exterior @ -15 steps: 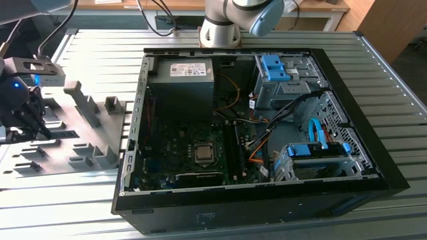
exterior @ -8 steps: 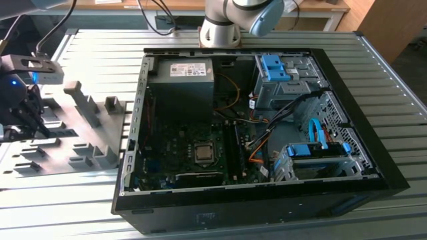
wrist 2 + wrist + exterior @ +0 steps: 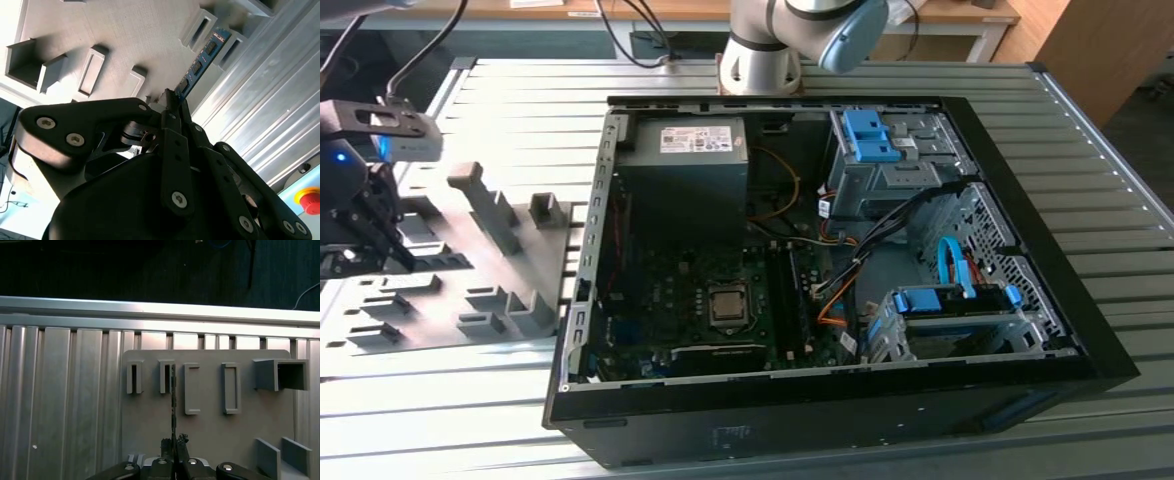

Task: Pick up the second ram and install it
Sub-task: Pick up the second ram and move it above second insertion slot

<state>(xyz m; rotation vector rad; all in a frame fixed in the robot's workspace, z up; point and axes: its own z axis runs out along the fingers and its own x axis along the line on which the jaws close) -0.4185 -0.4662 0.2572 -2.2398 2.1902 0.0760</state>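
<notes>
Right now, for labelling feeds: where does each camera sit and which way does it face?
Exterior view: above, looking down into the open computer case; arm base shows.
Second wrist view: behind the gripper, looking along it at the second ram.
First wrist view: at the wrist, facing the gray holder tray; gripper shows.
Both wrist views share ram and tray.

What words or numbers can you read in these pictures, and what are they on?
On the white label of the gray power supply: too small to read.
On the second ram, held in the gripper: no print can be read.
No other words show.
</notes>
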